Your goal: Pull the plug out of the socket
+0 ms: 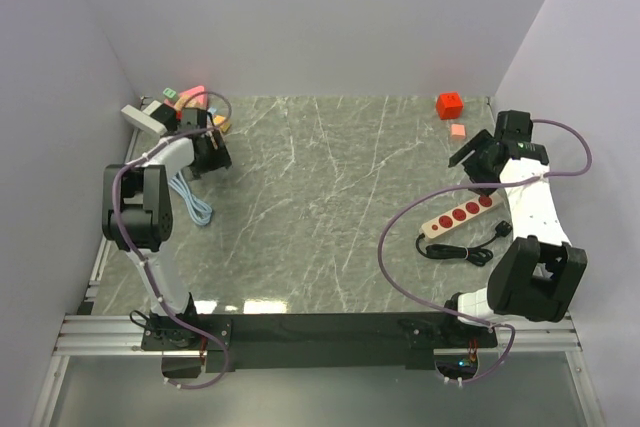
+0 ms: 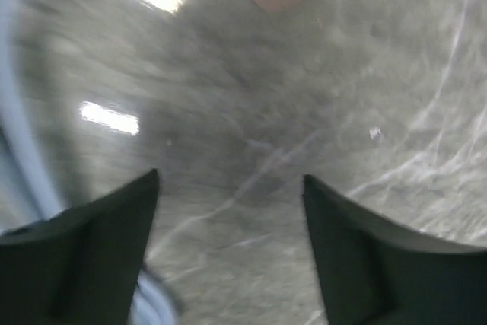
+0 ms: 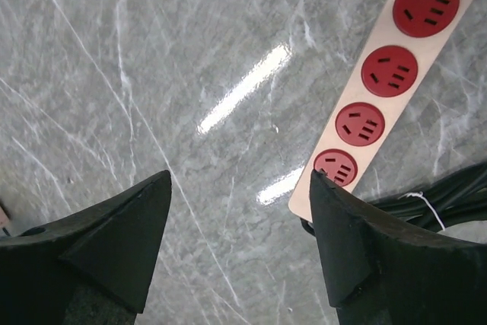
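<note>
A beige power strip with red sockets lies at the right of the table, with its black cord coiled in front. In the right wrist view the strip shows four empty sockets. No plug shows in it. A white block sits at the far left, and a light blue cable lies near it. My left gripper is open and empty by that block, over bare table. My right gripper is open and empty just behind the strip.
A red cube and a small salmon block sit at the back right. Several coloured toys are heaped at the back left. White walls close in both sides. The blurred left wrist view shows the blue cable at its left edge.
</note>
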`<state>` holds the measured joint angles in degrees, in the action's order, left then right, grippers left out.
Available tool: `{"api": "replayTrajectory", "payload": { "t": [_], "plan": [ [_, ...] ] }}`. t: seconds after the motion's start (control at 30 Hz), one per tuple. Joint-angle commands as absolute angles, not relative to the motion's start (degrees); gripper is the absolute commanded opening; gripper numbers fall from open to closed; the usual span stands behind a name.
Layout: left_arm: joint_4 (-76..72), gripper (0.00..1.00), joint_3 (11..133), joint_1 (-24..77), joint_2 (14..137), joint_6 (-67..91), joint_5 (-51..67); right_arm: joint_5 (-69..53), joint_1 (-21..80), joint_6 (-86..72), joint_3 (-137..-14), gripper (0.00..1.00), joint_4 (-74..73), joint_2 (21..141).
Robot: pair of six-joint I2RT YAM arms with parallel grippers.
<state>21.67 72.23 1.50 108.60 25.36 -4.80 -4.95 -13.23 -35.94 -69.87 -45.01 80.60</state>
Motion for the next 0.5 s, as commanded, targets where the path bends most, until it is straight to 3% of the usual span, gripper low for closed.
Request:
{"api": "replayTrajectory", "payload": {
  "t": [0.0,0.1,0.17,0.3,0.47],
  "plan": [
    [28.7,0.87,82.3,-1.2,107.3,25.3,-12.8,-6.8,-12.1,-33.9,-69.0,0.80,-44.6,80.0],
    [31.4,0.97,88.3,-3.6,109.4,24.6,-15.0,-7.5,-11.4,-33.8,-68.6,0.82,-44.1,80.0],
    [33.0,0.98,93.7,-5.6,111.4,23.9,-15.2,-7.6,-11.0,-33.7,-68.4,0.82,-43.9,80.2],
    [35.0,0.95,101.3,-7.6,119.8,21.7,-12.4,-8.4,-10.0,-33.8,-68.4,0.82,-43.9,80.9],
    [32.0,0.90,102.2,-8.7,125.0,19.6,-6.9,-8.9,-9.2,-33.4,-68.8,0.83,-43.7,81.2]
  ]
}}
